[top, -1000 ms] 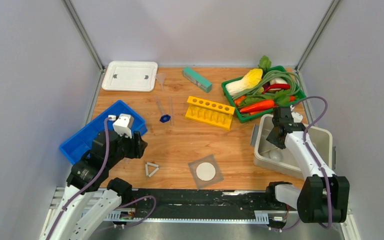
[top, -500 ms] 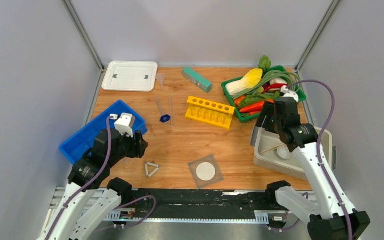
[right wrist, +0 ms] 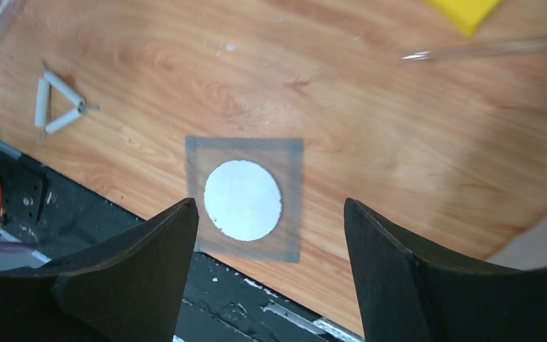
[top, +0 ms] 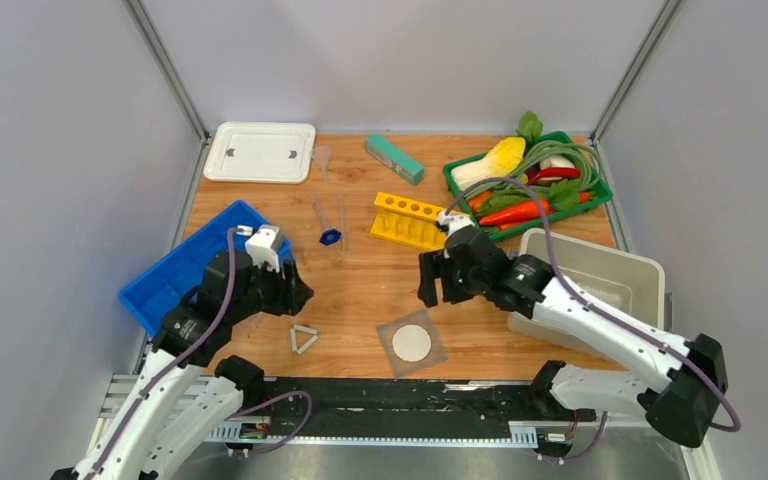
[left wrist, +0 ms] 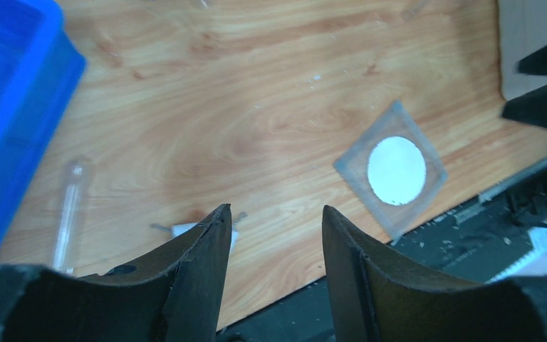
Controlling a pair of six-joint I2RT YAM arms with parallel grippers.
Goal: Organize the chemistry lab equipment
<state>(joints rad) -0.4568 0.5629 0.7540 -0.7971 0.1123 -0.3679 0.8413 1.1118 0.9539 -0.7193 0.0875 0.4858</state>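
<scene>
A grey mesh square (top: 412,343) with a white disc lies near the table's front edge. My right gripper (top: 432,278) hovers open and empty just behind it; in the right wrist view the mesh square (right wrist: 244,198) sits by the left finger. The pipe-clay triangle (top: 303,339) lies to the left. My left gripper (top: 295,290) hangs open and empty just above the triangle (left wrist: 185,229), which its left finger partly hides. Further back are the yellow holed rack (top: 419,223), a blue cap (top: 330,237), two glass tubes (top: 317,208) and a funnel (top: 321,157).
A blue bin (top: 195,262) stands at the left and a grey bin (top: 590,285) at the right. At the back are a white tray (top: 260,151), a teal block (top: 394,159) and a green basket (top: 527,185) of vegetables. Another glass tube (left wrist: 70,214) lies beside the blue bin.
My right arm has swung left from over the grey bin to the middle of the table, its jaws opening. My left gripper has shifted slightly right, towards the triangle.
</scene>
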